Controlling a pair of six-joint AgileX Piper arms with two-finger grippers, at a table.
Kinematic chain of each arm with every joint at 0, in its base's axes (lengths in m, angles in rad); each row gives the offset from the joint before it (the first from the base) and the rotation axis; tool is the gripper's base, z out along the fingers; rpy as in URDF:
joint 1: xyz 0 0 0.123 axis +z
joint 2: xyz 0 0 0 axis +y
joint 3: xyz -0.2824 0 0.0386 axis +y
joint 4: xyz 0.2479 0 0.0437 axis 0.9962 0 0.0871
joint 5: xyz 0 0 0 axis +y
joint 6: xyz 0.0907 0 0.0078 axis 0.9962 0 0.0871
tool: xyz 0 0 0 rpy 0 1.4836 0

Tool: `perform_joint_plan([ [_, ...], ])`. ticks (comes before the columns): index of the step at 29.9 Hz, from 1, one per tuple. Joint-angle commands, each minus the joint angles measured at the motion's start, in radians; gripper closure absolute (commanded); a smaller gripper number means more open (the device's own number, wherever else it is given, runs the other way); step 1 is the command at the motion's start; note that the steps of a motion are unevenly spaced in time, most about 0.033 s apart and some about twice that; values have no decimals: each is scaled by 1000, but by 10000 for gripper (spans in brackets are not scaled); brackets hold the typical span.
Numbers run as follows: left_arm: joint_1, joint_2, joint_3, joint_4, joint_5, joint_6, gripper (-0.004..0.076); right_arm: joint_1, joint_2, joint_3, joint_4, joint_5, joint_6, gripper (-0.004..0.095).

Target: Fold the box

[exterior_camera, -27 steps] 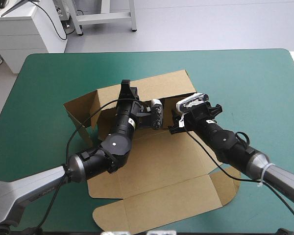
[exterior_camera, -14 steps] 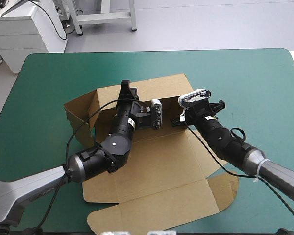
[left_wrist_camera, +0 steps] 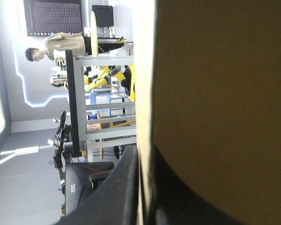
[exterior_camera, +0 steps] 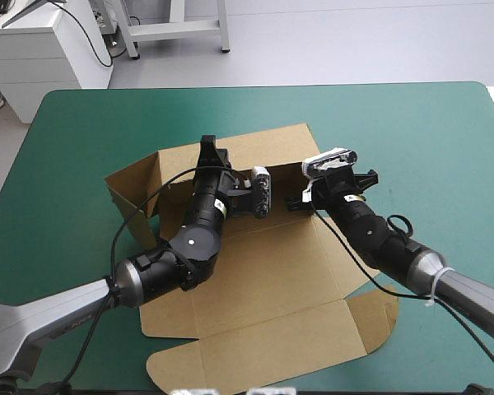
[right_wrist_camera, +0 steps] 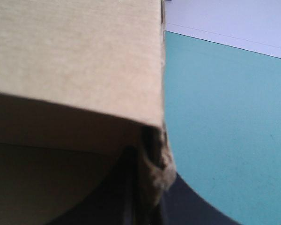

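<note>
The brown box (exterior_camera: pixel 272 271) lies mid-table, its base and front lid flap (exterior_camera: pixel 263 354) flat, the far wall (exterior_camera: pixel 267 148) raised, a side wall (exterior_camera: pixel 136 185) up on the left. My left gripper (exterior_camera: pixel 208 148) is shut on the far wall's upper edge. In the left wrist view the board (left_wrist_camera: pixel 225 93) fills the side past my gripper (left_wrist_camera: pixel 145 183), its edge between the black fingers. My right gripper (exterior_camera: pixel 303 196) is shut on the far wall's right end. In the right wrist view a crumpled corner of the board (right_wrist_camera: pixel 75 61) sits in my gripper (right_wrist_camera: pixel 143 187).
The teal-green cover (exterior_camera: pixel 428 140) lies bare around the box, widest to the right and along the far edge. Teal-green cover (right_wrist_camera: pixel 225 117) also shows beside the right gripper. A white cabinet (exterior_camera: pixel 41 49) stands beyond the table's far left corner.
The right gripper was open beside the far wall's right end, moved a little farther and shut on it. The box slid slightly left. The left gripper kept its grip.
</note>
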Motion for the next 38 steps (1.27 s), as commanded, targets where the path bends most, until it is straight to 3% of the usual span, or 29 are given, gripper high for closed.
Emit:
perform_joint_plan([
  [1,-7,-37,-30,85,-20,-7,599,2,-31,-36,-50,-4,-23,929],
  [4,-7,-37,-30,86,-34,-21,429,-39,-23,-57,-34,78,-15,929],
  [6,-21,-37,-30,70,-20,-60,366,-91,-5,-82,-28,149,-15,929],
  [15,-204,-37,-30,64,62,-65,374,-271,69,-194,-32,349,-27,929],
  [22,-298,-39,-30,-131,74,-41,386,-300,113,-252,-54,387,-27,927],
  [25,-301,-43,-32,-265,78,62,514,-300,123,-257,-56,421,-27,927],
  [26,-301,-45,-32,-313,78,111,584,-300,127,-257,-56,421,-27,927],
  [27,-301,-50,-34,-361,78,166,713,-300,127,-257,-56,427,-24,927],
  [32,-279,-77,-142,-830,112,540,708,-300,137,-257,-56,442,-21,927],
  [38,-30,-86,-369,-1442,356,949,708,-300,137,-257,-56,454,-16,927],
])
